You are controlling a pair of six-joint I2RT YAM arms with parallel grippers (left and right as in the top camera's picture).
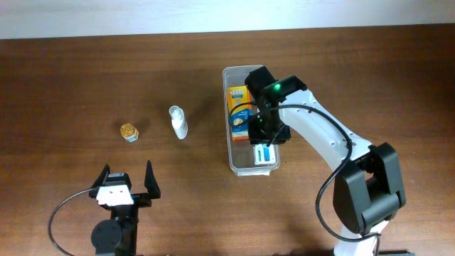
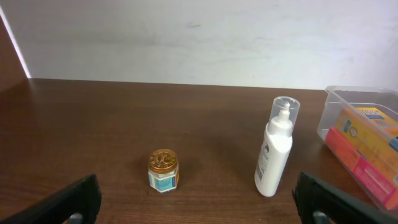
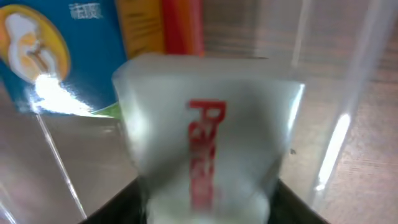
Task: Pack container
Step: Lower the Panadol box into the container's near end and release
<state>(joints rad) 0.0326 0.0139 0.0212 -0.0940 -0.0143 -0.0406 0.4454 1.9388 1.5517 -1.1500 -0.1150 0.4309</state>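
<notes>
At the left near edge of the table [image 1: 57, 85] the left gripper [image 1: 126, 176] hovers with its two fingers spread wide and nothing between them; all the wood around it is bare. Further out from it stand the small jar [image 1: 129, 132] with a gold lid and, to its right, the white bottle [image 1: 178, 122], well apart from each other. From overhead the bottle is only a long white shape; the left wrist view shows it upright on its base, with a clear cap. This view also shows free wood behind both, up to the pale wall [image 1: 106, 14].

Right of centre is the container [image 1: 227, 142], with its long side pointing away from the robot; a strip of bare table separates it from the bottle. Inside, the orange box [image 1: 237, 99] lies in the far half. The right gripper [image 1: 264, 142] reaches down into the near half, above the white box [image 1: 265, 153] at the near end. From overhead its fingers are hidden under the wrist; the right wrist view, which is blurred, shows dark fingers on both sides of the white box with red letters. The clear container wall is close on the right, and the orange box's blue face is behind. The right arm crosses bare wood right of the container.
</notes>
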